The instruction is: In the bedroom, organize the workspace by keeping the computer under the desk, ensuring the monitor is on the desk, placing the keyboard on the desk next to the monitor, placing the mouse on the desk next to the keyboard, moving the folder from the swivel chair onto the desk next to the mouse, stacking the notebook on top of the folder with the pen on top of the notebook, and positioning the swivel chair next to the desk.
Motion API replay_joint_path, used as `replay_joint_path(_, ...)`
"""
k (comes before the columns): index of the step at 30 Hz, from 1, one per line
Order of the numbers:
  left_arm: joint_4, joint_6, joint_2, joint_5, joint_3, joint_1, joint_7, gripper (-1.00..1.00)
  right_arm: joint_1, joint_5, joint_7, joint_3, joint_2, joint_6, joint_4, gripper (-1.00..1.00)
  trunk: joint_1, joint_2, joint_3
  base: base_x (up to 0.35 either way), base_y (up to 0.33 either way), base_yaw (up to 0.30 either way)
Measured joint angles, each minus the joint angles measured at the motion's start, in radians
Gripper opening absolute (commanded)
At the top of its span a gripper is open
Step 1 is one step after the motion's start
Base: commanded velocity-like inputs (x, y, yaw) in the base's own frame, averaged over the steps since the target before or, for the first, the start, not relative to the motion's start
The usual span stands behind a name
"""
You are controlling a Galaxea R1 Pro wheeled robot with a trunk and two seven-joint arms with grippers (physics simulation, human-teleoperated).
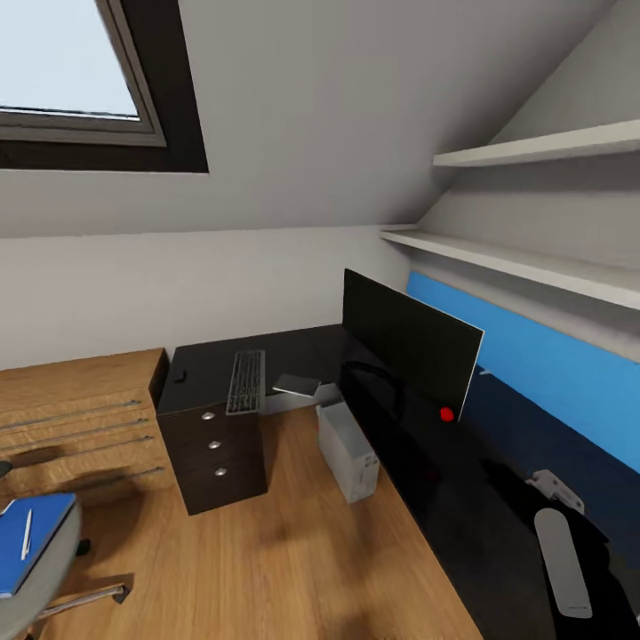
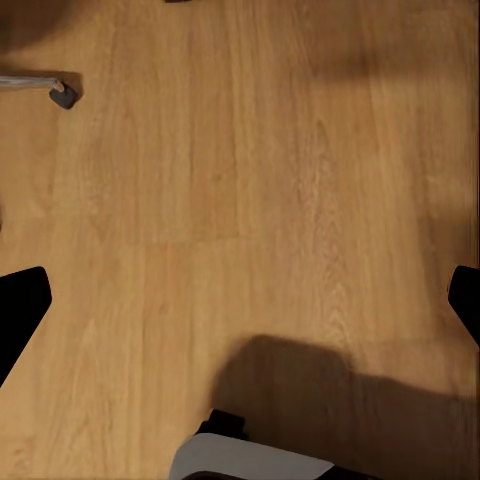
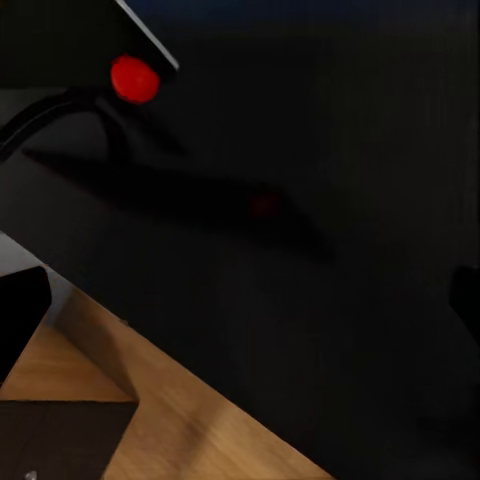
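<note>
The folder (image 1: 34,538) (pen (image 1: 27,533) on top) is best approached squarely; both grippers' fingers are seen spread apart, nothing held.

1. We see a skylight with a grey frame and dark surround (image 1: 84,84) set in the sloped pale-grey ceiling, pale sky behind the glass.
2. Two long white wall shelves (image 1: 533,147) run along the right-hand wall, one above the other, the lower one (image 1: 524,262) jutting further forward.
3. Just below the lower shelf, a bright-blue wall panel (image 1: 551,360) stretches along that wall.
4. A light-wood chest of drawers with long silver bar handles (image 1: 76,427) stands against the low white back wall (image 1: 178,284).
5. Light wood plank flooring (image 1: 258,569) covers the room; we also see it close up, crossed by a dark shadow (image 2: 330,400).
</note>
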Motion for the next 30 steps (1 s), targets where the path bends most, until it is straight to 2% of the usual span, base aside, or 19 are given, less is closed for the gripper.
replay_joint_path(6,0.0,0.0,0.0,0.0,0.0,0.0,0.001,1.0,0.0,0.014,0.002,-0.022,-0.019,-0.005,0.008,1.0,0.0,0.0,0.0,0.04,0.0,-0.109)
replay_joint_path(10,0.0,0.0,0.0,0.0,0.0,0.0,0.001,1.0,0.0,0.069,0.002,-0.025,-0.046,-0.052,0.052,1.0,0.0,0.0,0.0,0.232,0.0,-0.026)
replay_joint_path(11,0.0,0.0,0.0,0.0,0.0,0.0,0.001,1.0,-0.001,0.112,0.002,-0.019,-0.064,-0.105,0.122,1.0,0.0,0.0,0.0,0.286,-0.005,-0.01)
replay_joint_path(15,0.0,0.0,0.0,0.0,0.0,0.0,0.002,1.0,-0.012,0.188,0.0,0.009,-0.109,-0.22,0.276,1.0,0.0,0.0,0.0,0.18,-0.019,-0.004)
replay_joint_path(16,0.0,0.0,0.0,0.0,0.0,0.0,0.002,1.0,-0.03,0.222,-0.002,0.025,-0.128,-0.274,0.35,1.0,0.0,0.0,0.0,0.034,-0.004,-0.001)
replay_joint_path(17,0.0,0.0,0.0,0.0,0.0,0.0,0.001,1.0,-0.111,0.308,-0.004,0.049,-0.169,-0.429,0.544,1.0,0.0,0.0,0.0,0.027,-0.003,-0.001)
replay_joint_path(20,0.0,0.0,-0.001,0.0,0.0,0.0,0.0,1.0,-0.198,0.365,-0.005,0.058,-0.19,-0.536,0.733,1.0,0.0,0.0,0.0,0.012,-0.001,0.0)
replay_joint_path(21,0.0,0.0,0.0,0.0,0.0,0.0,0.0,1.0,-0.269,0.407,-0.006,0.061,-0.213,-0.602,0.872,1.0,0.0,0.0,0.0,0.004,0.0,0.0)
replay_joint_path(22,0.0,0.0,0.0,0.0,0.0,0.0,0.0,1.0,-0.296,0.42,-0.007,0.062,-0.225,-0.635,0.924,1.0,0.0,0.0,0.0,0.002,0.0,0.0)
replay_joint_path(24,0.0,0.0,0.0,0.0,0.0,0.0,0.0,1.0,-0.317,0.429,-0.008,0.063,-0.235,-0.671,0.966,1.0,0.0,0.0,0.0,0.04,0.0,0.0)
replay_joint_path(25,0.0,0.0,0.0,0.0,0.0,0.0,0.0,1.0,-0.33,0.435,-0.008,0.064,-0.241,-0.74,0.991,1.0,0.0,0.0,0.0,0.082,0.0,0.0)
replay_joint_path(30,0.0,0.0,0.001,0.0,0.0,0.0,0.001,1.0,-0.337,0.439,-0.008,0.067,-0.245,-0.816,1.003,1.0,0.0,0.0,0.0,0.052,0.0,0.0)
